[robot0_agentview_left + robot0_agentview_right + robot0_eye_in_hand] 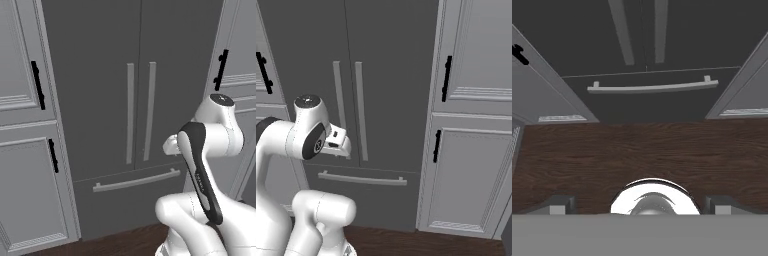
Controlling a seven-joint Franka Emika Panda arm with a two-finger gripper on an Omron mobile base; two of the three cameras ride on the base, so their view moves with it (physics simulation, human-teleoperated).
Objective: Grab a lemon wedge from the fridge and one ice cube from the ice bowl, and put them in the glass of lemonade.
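Two shut dark-grey fridge (pixel 130 100) doors, long grey bar handles; pincer (pixel 640 206) wide open.

I see the fridge (pixel 381 75) straight ahead, both doors closed, its two vertical bar handles (pixel 348 107) side by side above the drawer handle (pixel 362 179). Paneled grey cabinets (pixel 473 150) stand just beside it at right. My arm (pixel 291 145) rises at lower left.

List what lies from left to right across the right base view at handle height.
Black cabinet handle → fridge's left door handle → fridge's right door handle → upper black cabinet handle, all on closed doors of the fridge and its flanking cabinets.
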